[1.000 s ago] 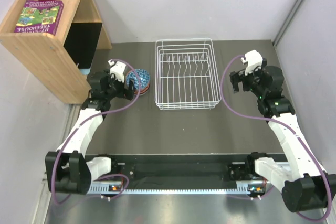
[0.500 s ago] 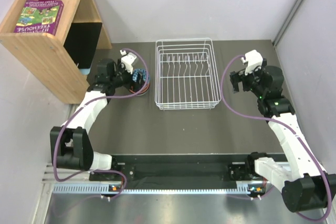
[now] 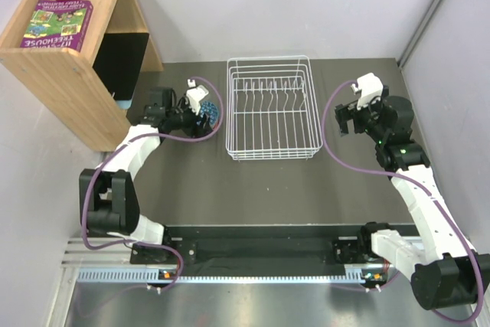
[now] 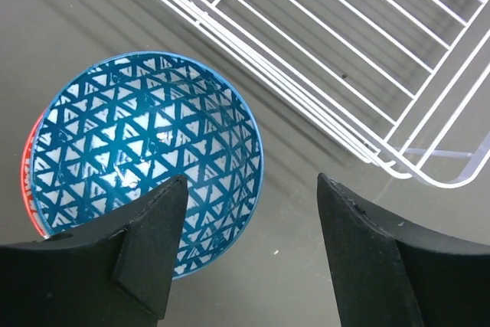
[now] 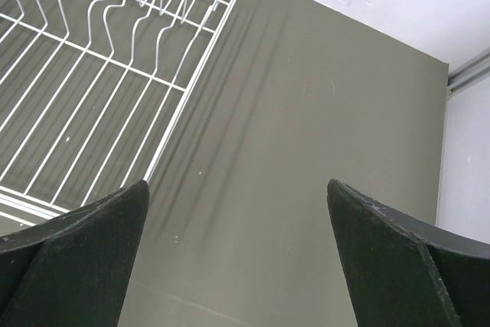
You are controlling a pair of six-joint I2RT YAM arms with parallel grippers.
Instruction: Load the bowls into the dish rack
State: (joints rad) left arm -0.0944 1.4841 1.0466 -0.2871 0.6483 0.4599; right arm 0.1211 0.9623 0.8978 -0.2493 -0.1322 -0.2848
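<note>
Beneath the left gripper (image 4: 249,254), blue-and-white bowl (image 4: 145,151), rim between spread jaws

Left hand (image 4: 253,212) swung rightward, now over blue-and-white bowl (image 4: 145,162), jaws apart.

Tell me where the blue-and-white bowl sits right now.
In the top view, the blue-and-white bowl sits left of the dish rack, near but not touching it, below the open left gripper; a red bowl's rim peeks from beneath it.
</note>
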